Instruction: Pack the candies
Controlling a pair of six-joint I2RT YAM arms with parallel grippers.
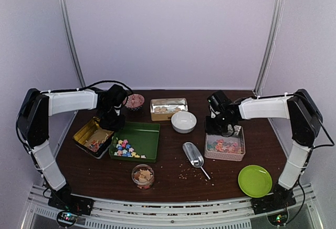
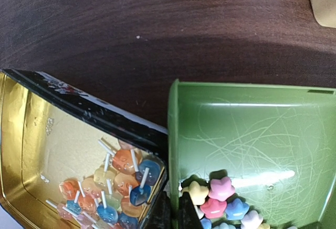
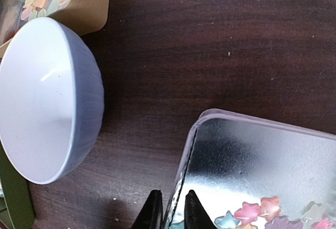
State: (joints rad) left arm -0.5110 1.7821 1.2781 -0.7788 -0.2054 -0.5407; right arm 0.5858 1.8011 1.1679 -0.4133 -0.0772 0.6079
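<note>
Candies sit in several lots, among them pastel stars [image 1: 126,149] heaped at the near end of the green tray [image 1: 144,134], and more of them [image 3: 257,210] in the pink tin [image 1: 226,158] on the right.

Right pincer [image 3: 172,193] is closing on that tin's left wall near the far-left corner, one finger outside and one inside. The sweets lie just beside the inner finger and toward the near wall, so I judge that any pull or tilt would carry them along.

Left pincer [image 2: 176,208] is closed at the tray's far-left corner, in the slot between the tray and the gold tin [image 2: 42,150] (whether it pinches the tray wall I cannot tell). The tray's stars start right at its tips. Each arm is thus nearest its own lot.

Bare counter [image 3: 220,45] lies beyond the pink tin. The white bowl [image 3: 42,97] stands near on the left, and the scoop [image 1: 193,154] lies near the tin's near-left corner, so a leftward slide looks the tight direction. The tray and the gold tin touch or nearly so, leaving little play on that side.
</note>
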